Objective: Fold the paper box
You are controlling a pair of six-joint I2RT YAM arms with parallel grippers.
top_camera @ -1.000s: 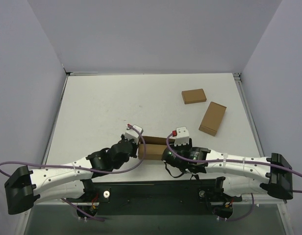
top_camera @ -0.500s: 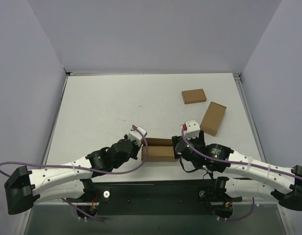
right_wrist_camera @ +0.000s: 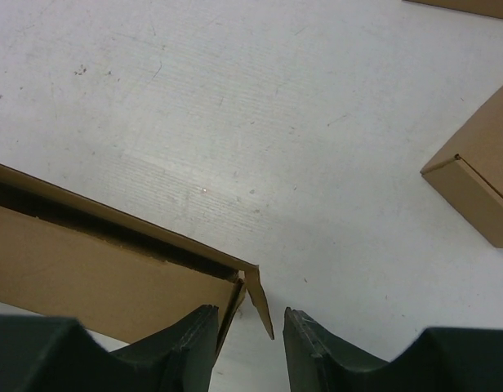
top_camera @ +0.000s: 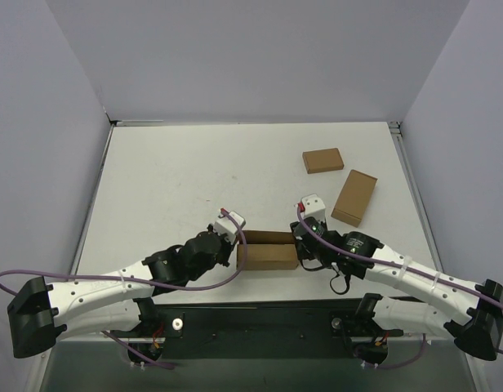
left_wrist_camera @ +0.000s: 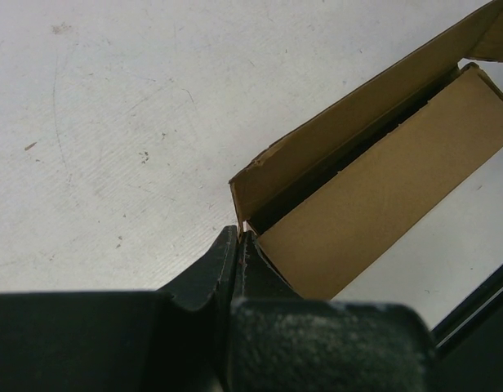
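Observation:
The paper box point(top_camera: 266, 250) is a shallow brown cardboard box, half closed, lying near the table's front edge between my two grippers. My left gripper point(top_camera: 235, 234) is at its left end. In the left wrist view the fingers point(left_wrist_camera: 238, 238) are pressed together at the box's left corner point(left_wrist_camera: 260, 184), pinching the thin edge of its end wall. My right gripper point(top_camera: 300, 242) is at the right end. In the right wrist view it is open point(right_wrist_camera: 250, 314), and the fingers straddle a small loose end flap point(right_wrist_camera: 260, 298) sticking out from the box's corner. The lid point(right_wrist_camera: 96, 269) is not fully down.
Two smaller closed brown boxes lie at the back right, one flat point(top_camera: 322, 160) and one longer and angled point(top_camera: 354, 197). The longer one also shows in the right wrist view point(right_wrist_camera: 480, 188). The table's front edge and the arm bases are on the near side of the grippers.
My right arm has swung round a little, and its gripper is still at the box's right end. The box has shifted slightly right with my left gripper.

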